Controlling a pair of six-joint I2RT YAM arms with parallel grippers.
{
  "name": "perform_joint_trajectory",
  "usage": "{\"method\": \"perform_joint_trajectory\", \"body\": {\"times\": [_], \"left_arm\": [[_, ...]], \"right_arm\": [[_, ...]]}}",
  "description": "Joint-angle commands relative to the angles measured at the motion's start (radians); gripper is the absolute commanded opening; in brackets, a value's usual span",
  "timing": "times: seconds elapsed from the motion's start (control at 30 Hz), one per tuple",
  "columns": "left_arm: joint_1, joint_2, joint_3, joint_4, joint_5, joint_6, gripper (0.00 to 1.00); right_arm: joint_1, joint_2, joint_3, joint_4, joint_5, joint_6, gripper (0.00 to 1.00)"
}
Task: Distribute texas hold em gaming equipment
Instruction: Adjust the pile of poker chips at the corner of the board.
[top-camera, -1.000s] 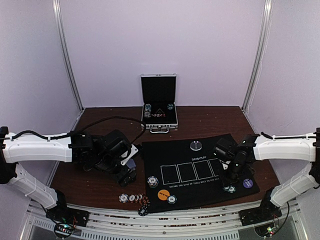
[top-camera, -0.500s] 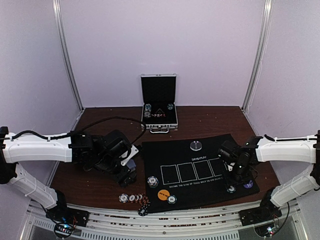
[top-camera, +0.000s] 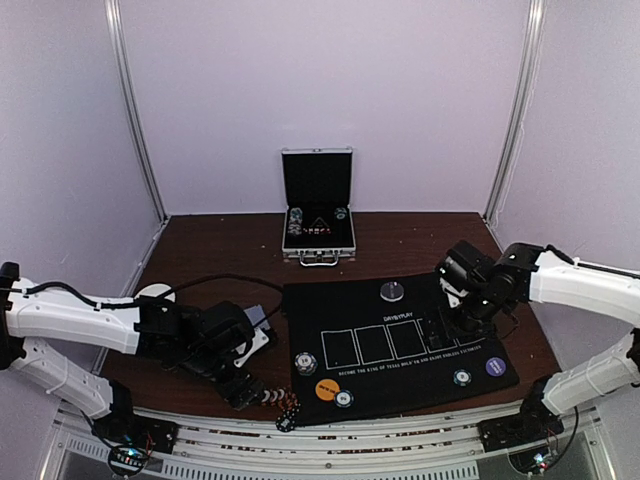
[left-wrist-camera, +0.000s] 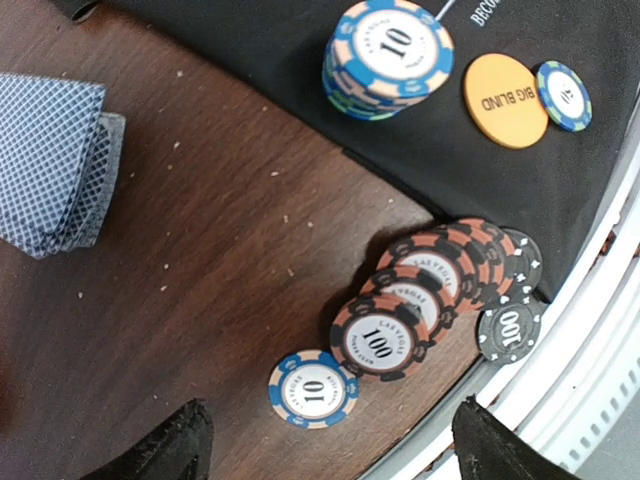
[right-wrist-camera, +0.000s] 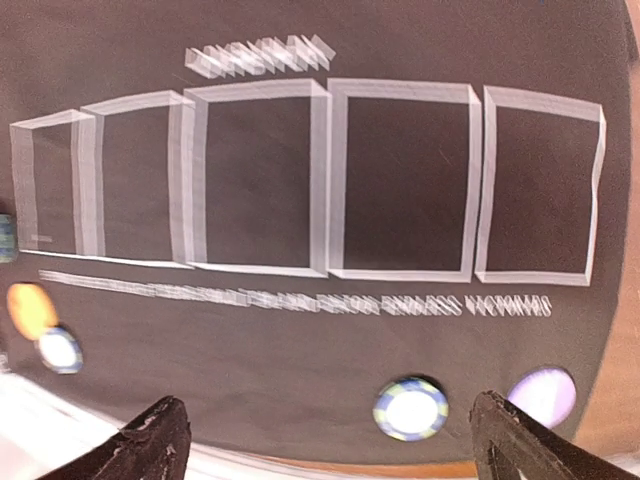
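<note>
Though low over the brown wooden table (left-wrist-camera: 220, 230), holds nothing in the left gripper (left-wrist-camera: 330, 450): jaws spread wide, dark fingers (left-wrist-camera: 185, 445) at the bottom edge of the left wrist view. Just above that gap, a single blue-and-cream stripe-edged poker chip marked 10 (left-wrist-camera: 312, 388), touching an overlapping row of orange-and-black chips marked 100 (left-wrist-camera: 425, 280) running up and right to the corner of the black felt mat (left-wrist-camera: 280, 60). Just beside the row's right end, two black chips, one marked 100 (left-wrist-camera: 509, 329). At the left edge, a loose pile of grey-blue crosshatch-backed playing cards (left-wrist-camera: 50, 160). At the top, on the mat, a stack of blue chips marked 10 (left-wrist-camera: 388, 55), then a flat orange round disc reading BIG BLIND (left-wrist-camera: 505, 100) with a small blue chip (left-wrist-camera: 563, 95) touching its right side.

Grips nothing in the right gripper (right-wrist-camera: 330, 445) either: jaws likewise wide in the right wrist view. Near the bottom there, a blue-edged chip (right-wrist-camera: 411, 408) near a pale purple round disc (right-wrist-camera: 542, 395), apart, both on the mat below the white card outlines (right-wrist-camera: 400, 180). At the mat's top centre overhead, a silver-grey round disc (top-camera: 392, 291).
</note>
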Motion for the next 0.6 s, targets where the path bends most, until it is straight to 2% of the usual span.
{"method": "perform_joint_trajectory", "body": {"times": [0.0, 0.2, 0.4, 0.57], "left_arm": [[0.003, -0.029, -0.033, 0.073, -0.06, -0.101, 0.82], [-0.015, 0.027, -0.046, -0.003, -0.067, -0.156, 0.79], [-0.068, 0.05, -0.056, -0.039, -0.076, -0.22, 0.83], [-0.112, 0.087, -0.047, -0.055, -0.087, -0.249, 0.81]], "right_arm": [[0.016, -0.062, 0.052, 0.092, -0.09, -0.091, 1.0], [0.018, -0.124, 0.052, 0.212, -0.119, -0.134, 1.0], [0.019, -0.129, 0.043, 0.22, -0.152, -0.171, 1.0], [0.018, -0.153, 0.028, 0.265, -0.208, -0.217, 1.0]]}}
